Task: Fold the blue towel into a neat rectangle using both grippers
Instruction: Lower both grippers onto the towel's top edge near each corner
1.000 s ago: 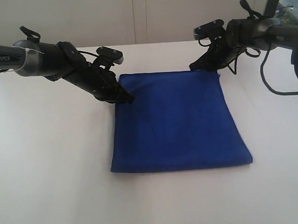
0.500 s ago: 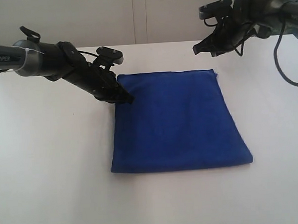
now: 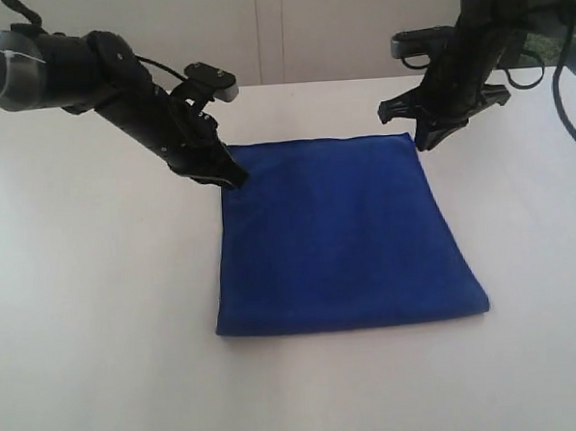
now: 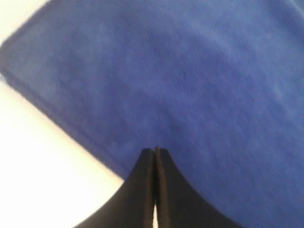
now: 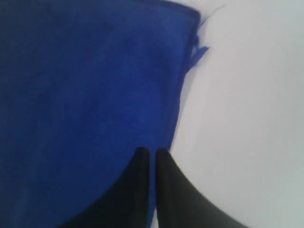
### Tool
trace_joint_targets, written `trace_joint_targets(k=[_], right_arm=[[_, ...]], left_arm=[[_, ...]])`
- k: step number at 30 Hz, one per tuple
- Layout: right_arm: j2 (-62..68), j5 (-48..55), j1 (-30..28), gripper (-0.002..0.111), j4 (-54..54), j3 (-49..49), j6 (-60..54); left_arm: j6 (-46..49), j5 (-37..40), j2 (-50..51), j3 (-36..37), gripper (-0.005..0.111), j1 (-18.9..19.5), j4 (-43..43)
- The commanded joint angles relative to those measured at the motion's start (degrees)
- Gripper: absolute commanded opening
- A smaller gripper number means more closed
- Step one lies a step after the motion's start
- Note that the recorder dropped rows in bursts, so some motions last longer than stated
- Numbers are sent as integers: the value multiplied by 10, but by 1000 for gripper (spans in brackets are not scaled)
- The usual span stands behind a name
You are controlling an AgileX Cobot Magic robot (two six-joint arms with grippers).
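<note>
The blue towel (image 3: pixel 342 232) lies flat on the white table (image 3: pixel 100 312) as a rough square, its far edge toward the wall. My left gripper (image 3: pixel 236 180) is shut, with its tip at the towel's far-left corner. In the left wrist view the shut left gripper (image 4: pixel 155 150) sits over the towel (image 4: pixel 190 71) just inside its edge, with nothing held. My right gripper (image 3: pixel 424 143) points down at the far-right corner. The right wrist view shows the right gripper (image 5: pixel 152 151) shut but for a thin slit, over the hem of the towel (image 5: pixel 85 71). A loose thread (image 5: pixel 211 14) sticks out at the corner.
The table's back edge (image 3: pixel 291 83) meets a pale wall. Black cables (image 3: pixel 567 104) hang off the right arm at the far right.
The right arm lifted off the far-right corner, swung up, then came back down pointing steeply at that corner. The left arm raised its rear and its tip edged toward the far-left corner.
</note>
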Motion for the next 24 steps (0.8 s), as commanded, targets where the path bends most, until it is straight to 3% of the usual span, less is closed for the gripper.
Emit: trace_joint_targets(k=[1,4,8,15,24], right_arm=[[-64,11,0,5,30,60,5],[-114,-9,7,1,41,127,5],[-189,-63,30,0,56,248,5],[-260,-135,83,0,73,384,3],[-263,-223,137,0,112,479,-12]], left_arm=[[-66,91,-33,3,0,-1,38],[-81,138,-49,16,0,-3,39],[-90,137,-81,67,0,-21,36],[-97,105,-132,152,0,-76,36],[-98,23,-135,217,0,-110,36]])
